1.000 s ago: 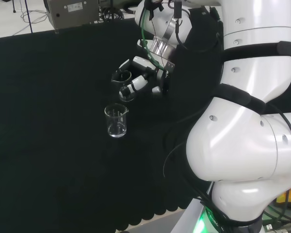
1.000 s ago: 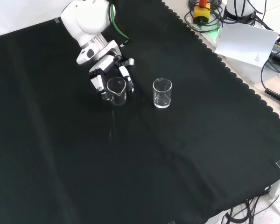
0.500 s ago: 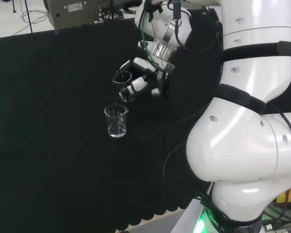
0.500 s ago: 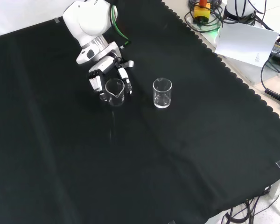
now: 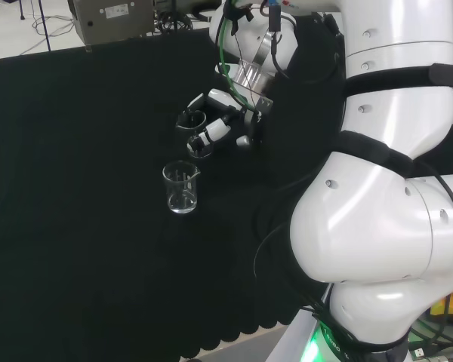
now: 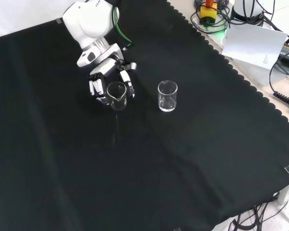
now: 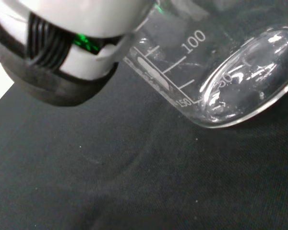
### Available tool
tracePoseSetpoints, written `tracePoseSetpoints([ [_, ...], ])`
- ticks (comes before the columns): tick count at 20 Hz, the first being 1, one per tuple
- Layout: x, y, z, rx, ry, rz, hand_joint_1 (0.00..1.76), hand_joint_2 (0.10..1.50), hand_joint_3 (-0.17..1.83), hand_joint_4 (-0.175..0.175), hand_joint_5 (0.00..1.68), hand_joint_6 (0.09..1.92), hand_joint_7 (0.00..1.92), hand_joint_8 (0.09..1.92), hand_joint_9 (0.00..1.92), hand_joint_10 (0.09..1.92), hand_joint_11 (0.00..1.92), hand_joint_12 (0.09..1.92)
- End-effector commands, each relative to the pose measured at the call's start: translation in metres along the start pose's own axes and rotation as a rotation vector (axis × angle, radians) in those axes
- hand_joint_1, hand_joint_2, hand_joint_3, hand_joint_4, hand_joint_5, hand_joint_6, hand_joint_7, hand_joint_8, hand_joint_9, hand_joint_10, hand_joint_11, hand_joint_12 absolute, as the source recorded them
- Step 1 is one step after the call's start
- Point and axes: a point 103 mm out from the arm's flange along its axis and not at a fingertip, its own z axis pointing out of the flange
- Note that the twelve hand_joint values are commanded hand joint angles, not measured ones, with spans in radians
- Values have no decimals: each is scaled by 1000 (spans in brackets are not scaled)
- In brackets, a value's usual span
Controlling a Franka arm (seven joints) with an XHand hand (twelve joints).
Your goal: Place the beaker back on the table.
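Note:
A clear glass beaker [image 6: 117, 94] with printed graduations is upright between the fingers of the black and white hand [image 6: 105, 68], which is shut on it from behind. In the head view the hand [image 5: 228, 115] reaches left from the arm, and the held beaker [image 5: 195, 131] is faint between its fingers. The wrist view shows the beaker [image 7: 216, 72] close up, its base just over the black cloth and a finger [image 7: 62, 62] against its wall. I cannot tell if the base touches the cloth.
A second clear beaker [image 6: 167, 96] stands by itself on the cloth to the right of the held one in the front view, and nearer the camera in the head view [image 5: 182, 188]. Cables and papers [image 6: 255, 43] lie beyond the cloth's scalloped edge.
In the front view the hand has shifted slightly left with the beaker still in it. The other beaker has not moved.

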Motion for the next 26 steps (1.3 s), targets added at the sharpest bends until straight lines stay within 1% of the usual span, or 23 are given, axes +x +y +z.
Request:
tracePoseSetpoints([
  [1,-5,-5,0,15,9,20,996,942,79,87,963,732,1126,87,1139,87,693,1135],
  [2,-5,-6,0,14,6,23,968,925,75,61,901,717,1067,87,1074,87,608,1180],
  [3,-5,-6,-1,15,2,25,948,912,78,43,845,712,1013,87,1021,87,538,1217],
  [5,-4,-8,-1,14,-6,31,923,893,92,21,749,725,933,87,953,87,451,1258],
  [7,-2,-10,-2,12,-20,35,906,875,111,-4,613,716,842,87,879,87,372,1287],
  [9,1,-12,-4,13,-30,38,890,850,135,-23,470,665,723,87,777,87,281,1318],
  [11,4,-13,-8,38,-39,50,873,817,167,-32,399,586,635,87,703,87,206,1347],
  [12,6,-13,-9,64,-42,63,855,798,183,-34,381,543,609,87,679,87,175,1361],
  [14,7,-14,-11,108,-48,86,821,771,203,-39,355,474,575,87,648,87,131,1379],
  [16,10,-17,-13,129,-62,97,795,748,223,-43,352,394,543,87,617,87,76,1400],
  [20,22,-23,-27,109,-78,107,756,716,243,-48,340,248,476,87,551,87,5,1397],
  [23,35,-30,-45,89,-96,115,725,704,236,-50,312,161,376,87,484,87,0,1335],
  [26,50,-43,-66,63,-124,131,697,700,223,-50,274,87,300,87,420,87,0,1278],
])
